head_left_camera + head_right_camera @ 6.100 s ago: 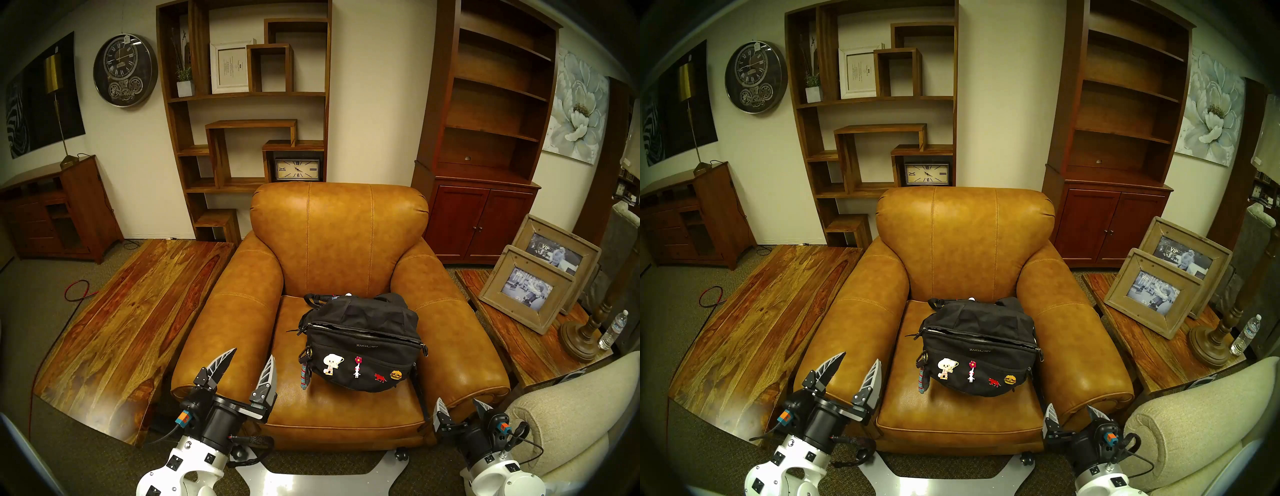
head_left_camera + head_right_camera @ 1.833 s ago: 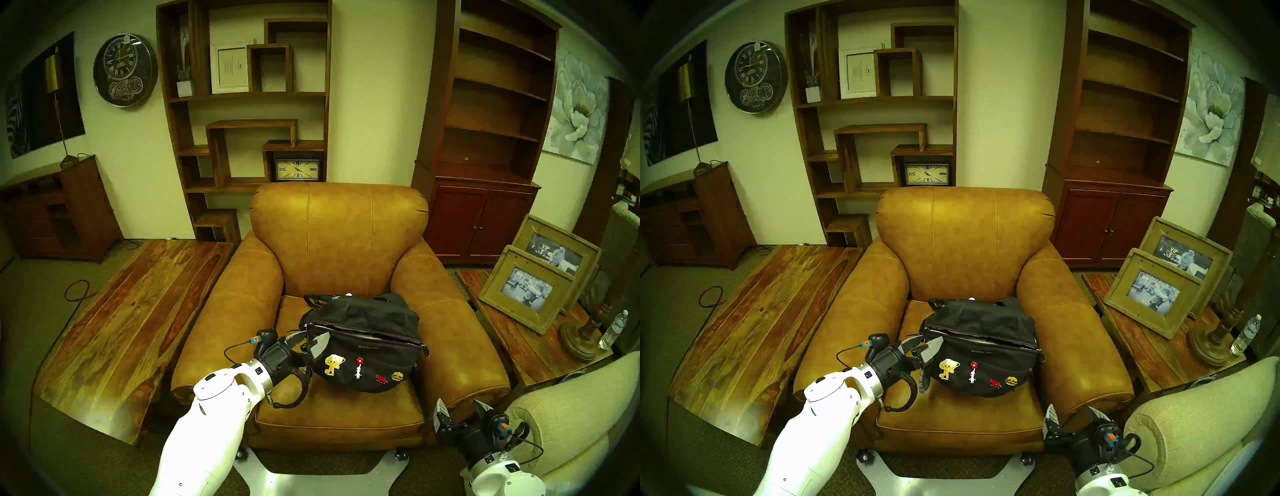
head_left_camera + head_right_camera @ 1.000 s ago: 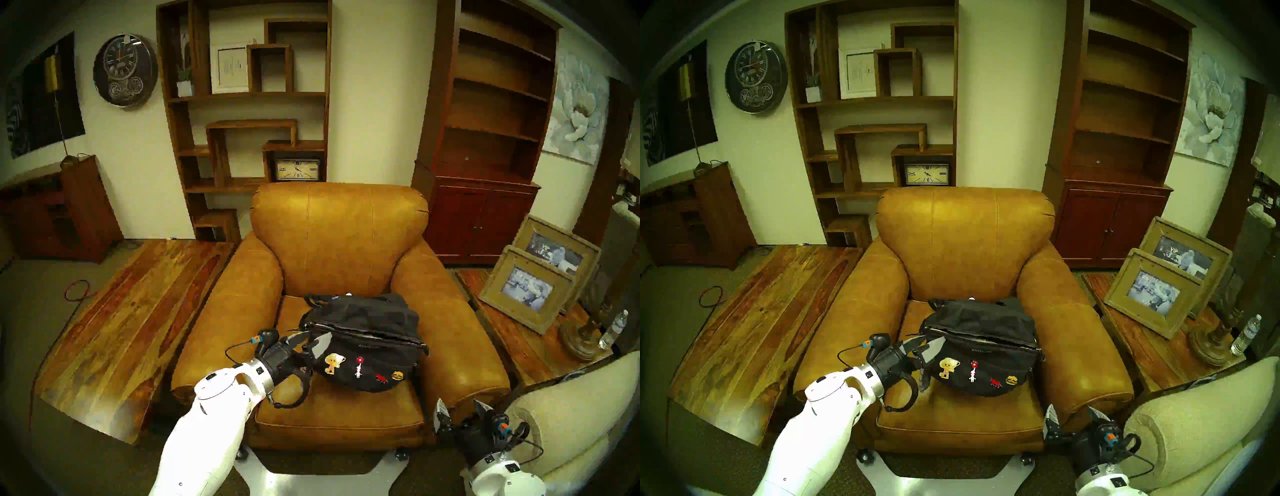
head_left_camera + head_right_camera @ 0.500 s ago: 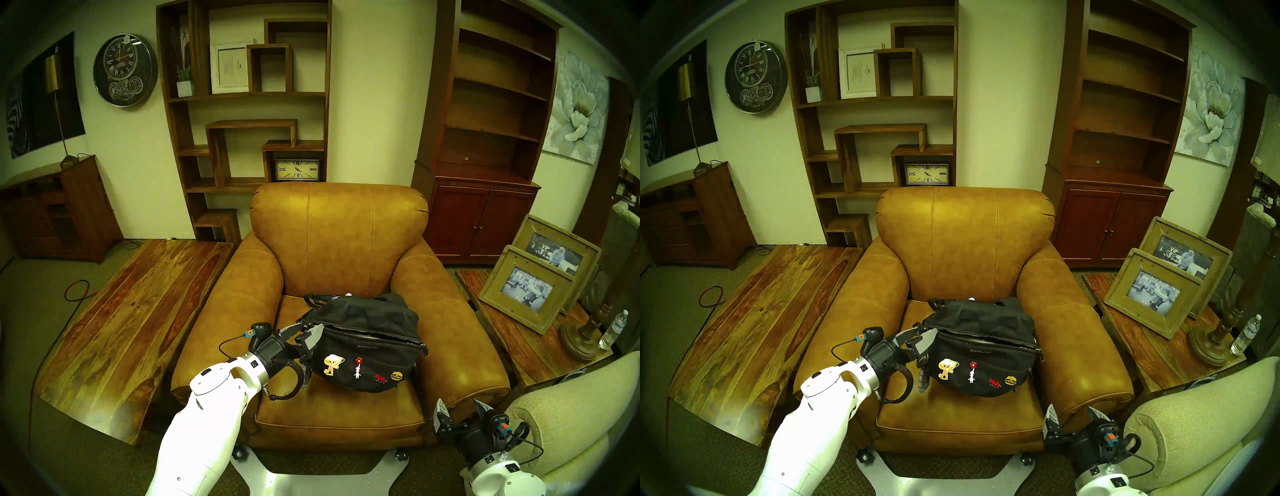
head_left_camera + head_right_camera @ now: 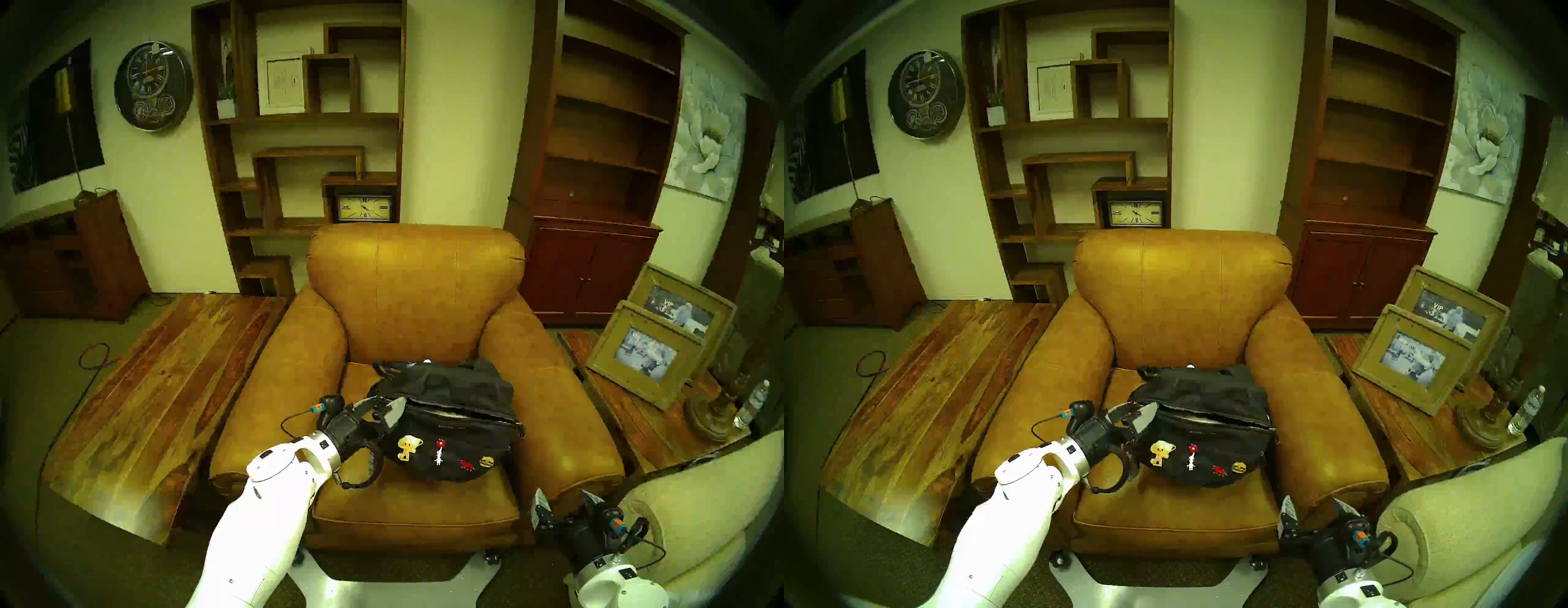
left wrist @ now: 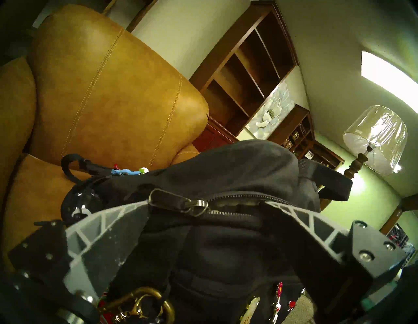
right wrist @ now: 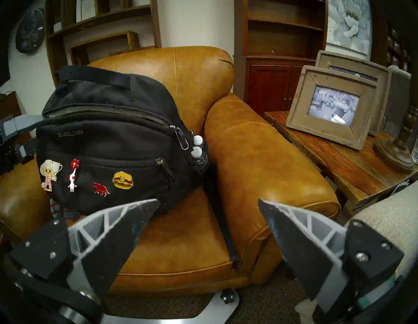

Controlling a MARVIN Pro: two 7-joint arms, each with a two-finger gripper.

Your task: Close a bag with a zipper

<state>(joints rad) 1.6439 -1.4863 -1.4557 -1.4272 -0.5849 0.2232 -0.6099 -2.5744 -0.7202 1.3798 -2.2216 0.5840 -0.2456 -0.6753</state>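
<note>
two shelf units (image 5: 297, 127) back a tan armchair (image 5: 415, 297) holding the bag (image 5: 449, 429); left end effector (image 5: 384, 409), wide, has reached its zipper (image 6: 237, 196) end; right end effector (image 5: 566, 503) stays wide.

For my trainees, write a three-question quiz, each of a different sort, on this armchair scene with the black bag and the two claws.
1. True or false: the main zipper on the black bag is fully shut.
2. Multiple choice: the left claw is (A) open around the bag's zipper end, (B) clamped on the burger pin, (C) resting on the side table.
3. Fill in: the bag sits on the seat of a tan leather ______.

Key
1. False: it gapes along the top.
2. A; the pull lies between its fingers.
3. armchair. The right claw hangs open, away from the bag.
</note>
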